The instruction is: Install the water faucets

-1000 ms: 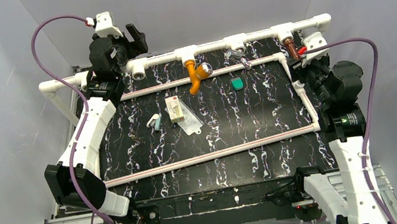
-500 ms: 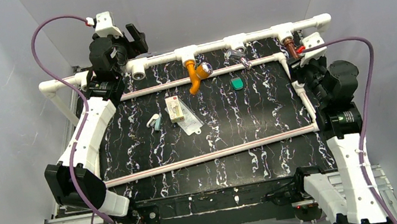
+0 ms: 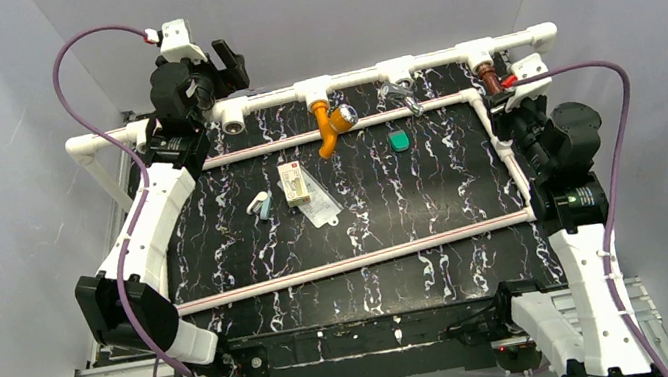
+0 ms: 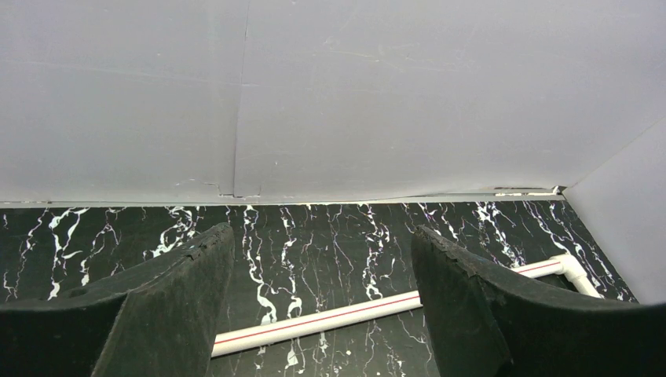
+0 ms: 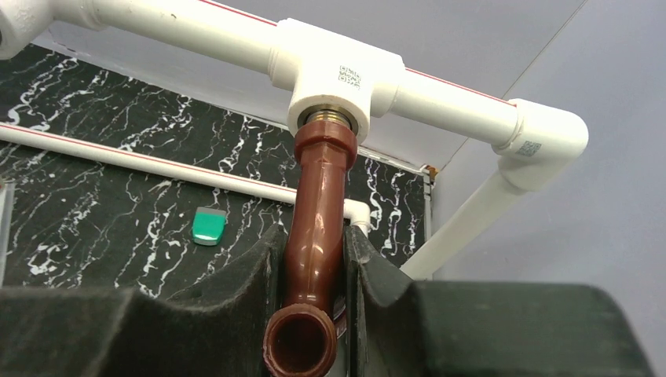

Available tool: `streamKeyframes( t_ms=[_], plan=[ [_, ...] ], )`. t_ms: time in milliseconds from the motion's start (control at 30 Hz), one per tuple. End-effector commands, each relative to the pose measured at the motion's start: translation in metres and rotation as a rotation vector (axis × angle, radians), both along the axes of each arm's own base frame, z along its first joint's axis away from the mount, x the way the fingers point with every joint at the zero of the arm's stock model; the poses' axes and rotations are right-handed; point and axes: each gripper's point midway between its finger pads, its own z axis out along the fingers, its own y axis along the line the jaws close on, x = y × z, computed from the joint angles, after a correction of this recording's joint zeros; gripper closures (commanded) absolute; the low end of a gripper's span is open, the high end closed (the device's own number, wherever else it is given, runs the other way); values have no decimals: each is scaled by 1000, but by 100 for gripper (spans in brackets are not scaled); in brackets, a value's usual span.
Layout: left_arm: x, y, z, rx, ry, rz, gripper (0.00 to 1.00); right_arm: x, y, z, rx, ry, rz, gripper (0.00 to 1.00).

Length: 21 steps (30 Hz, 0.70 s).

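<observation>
Pinching one brown faucet [image 5: 318,184], apparently seated: right claw [image 5: 312,239].

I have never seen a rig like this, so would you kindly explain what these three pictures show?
A left arm and a right arm stand at a black marbled table. The overhead picture looks down from behind them; the other two come from cameras on each wrist. A white pipe frame runs around the table. An orange faucet hangs from it. The right gripper is closed on a brown faucet seated in a tee. The left gripper is open and empty, near the frame's far left corner. A green block and a small box lie on the table.
</observation>
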Motion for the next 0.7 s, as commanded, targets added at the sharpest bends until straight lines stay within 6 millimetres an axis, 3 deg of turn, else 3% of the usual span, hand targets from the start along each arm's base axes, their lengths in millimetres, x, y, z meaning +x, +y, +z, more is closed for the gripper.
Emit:
streamKeyframes(
  t_ms=[0, 367, 467, 667],
  plan=[
    [-23, 8, -183, 145, 517, 1, 21, -1, 1, 22, 98, -52, -14, 99],
    [-23, 9, -181, 146, 512, 2, 21, -6, 21, 39, 433, -55, 55, 99],
    [-23, 9, -181, 148, 513, 0, 20, -6, 25, 53, 555, -69, 67, 99],
    [-23, 9, -181, 150, 513, 2, 21, -9, 23, 60, 854, -72, 42, 99]
  ],
)
